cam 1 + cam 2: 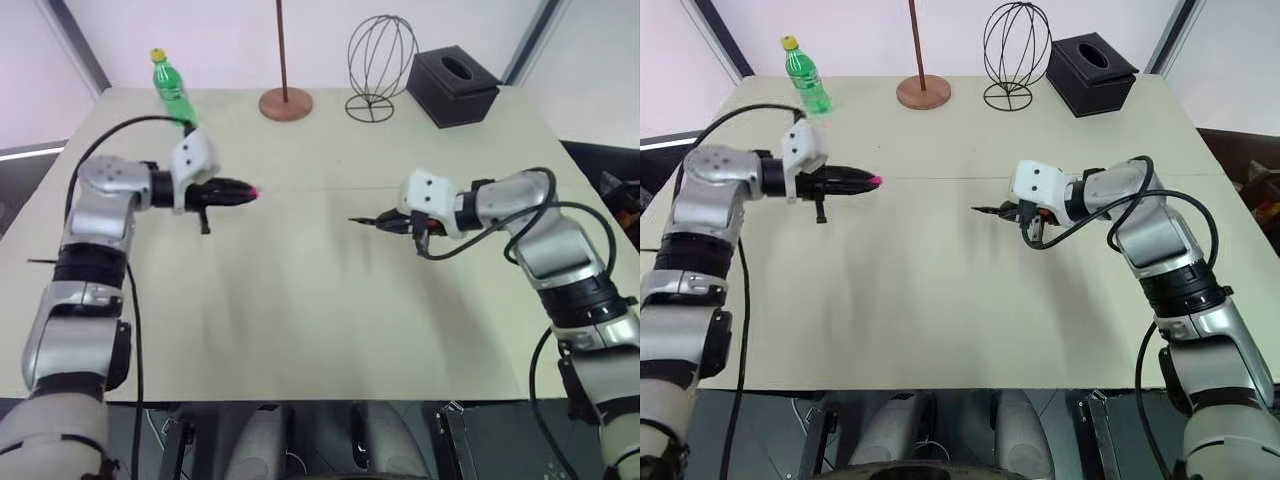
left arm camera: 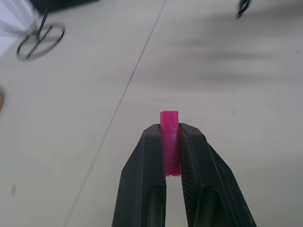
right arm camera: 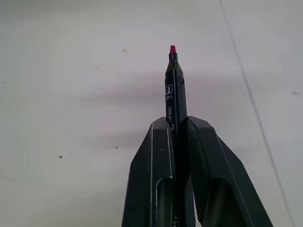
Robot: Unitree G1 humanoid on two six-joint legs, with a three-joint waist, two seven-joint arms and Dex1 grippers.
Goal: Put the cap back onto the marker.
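Note:
The bright pink cap (image 2: 169,137) is pinched between the two black fingers of my left gripper (image 1: 248,190), which is shut on it; its pink end pokes out past the fingertips (image 1: 876,181). That gripper hovers above the table's left half and points right. My right gripper (image 1: 385,222) is shut on the thin dark marker (image 3: 173,92), whose pink tip (image 3: 173,48) sticks out toward the left. In the head views the marker (image 1: 990,211) hangs above the table's middle, a clear gap away from the cap. The two grippers face each other.
On the beige table (image 1: 300,330), along the far edge, stand a green bottle (image 1: 171,88), a tall brown rod on a round base (image 1: 285,100), a wire egg-shaped stand (image 1: 378,65) and a black tissue box (image 1: 452,86).

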